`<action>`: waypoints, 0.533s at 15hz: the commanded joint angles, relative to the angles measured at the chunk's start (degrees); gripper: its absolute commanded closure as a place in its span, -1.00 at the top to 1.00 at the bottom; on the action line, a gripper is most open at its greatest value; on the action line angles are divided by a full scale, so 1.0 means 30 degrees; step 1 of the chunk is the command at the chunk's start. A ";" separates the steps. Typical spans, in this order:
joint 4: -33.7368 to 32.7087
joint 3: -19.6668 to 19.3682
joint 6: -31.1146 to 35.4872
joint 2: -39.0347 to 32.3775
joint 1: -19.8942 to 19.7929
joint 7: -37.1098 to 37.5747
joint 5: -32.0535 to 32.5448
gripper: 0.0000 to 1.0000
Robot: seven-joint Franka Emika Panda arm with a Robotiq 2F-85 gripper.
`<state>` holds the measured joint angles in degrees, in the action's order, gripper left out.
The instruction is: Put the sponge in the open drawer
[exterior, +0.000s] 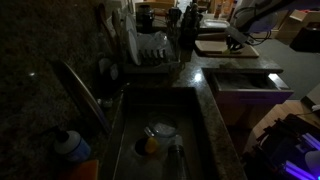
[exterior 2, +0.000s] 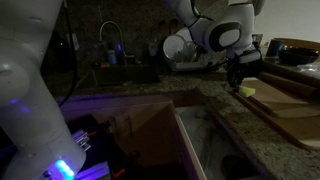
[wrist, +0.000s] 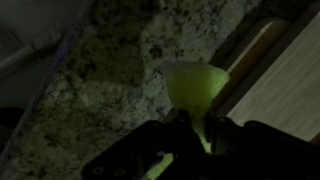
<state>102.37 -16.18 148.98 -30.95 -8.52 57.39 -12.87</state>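
Note:
The yellow-green sponge [wrist: 195,85] sits between my gripper's [wrist: 196,132] dark fingers in the wrist view, over the speckled granite counter and beside a wooden board's edge. In an exterior view the sponge [exterior 2: 247,91] shows just under the gripper [exterior 2: 237,82], at the board's near corner. The gripper [exterior: 235,40] is shut on the sponge. The open drawer [exterior: 243,79], with a pale front and pale interior, juts from the counter below the gripper. It also shows in an exterior view [exterior 2: 186,135], in the lower middle. I cannot tell whether the sponge touches the counter.
A tan wooden board [exterior 2: 285,105] lies on the counter by the gripper, also seen in an exterior view [exterior: 214,47]. A sink [exterior: 195,140] holds a round dish [exterior: 162,129] and a yellow-orange object [exterior: 150,146]. A dish rack [exterior: 152,52] stands behind it. The scene is dark.

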 commanded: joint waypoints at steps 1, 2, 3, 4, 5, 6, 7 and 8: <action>-0.0067 0.0156 -0.0212 0.0112 -0.0145 0.0033 0.0090 -0.65; -0.0112 0.0176 -0.0227 0.0021 -0.0144 0.0030 0.0084 -0.66; -0.0189 0.0184 -0.0218 -0.0181 -0.0139 0.0028 0.0079 -0.66; -0.0248 0.0183 -0.0208 -0.0368 -0.0133 0.0027 0.0076 -0.91; -0.0318 0.0160 -0.0817 -0.0412 -0.0143 0.0122 0.0085 -0.91; -0.0159 0.0198 -0.1364 -0.0297 -0.0141 0.0131 0.0074 -0.91; 0.0177 0.0342 -0.1875 -0.0016 -0.0122 -0.0025 0.0039 -0.91; 0.0388 0.0658 -0.2405 0.0114 -0.0244 -0.0409 -0.0160 -0.91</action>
<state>101.79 -15.87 145.96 -32.30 -8.55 57.43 -12.88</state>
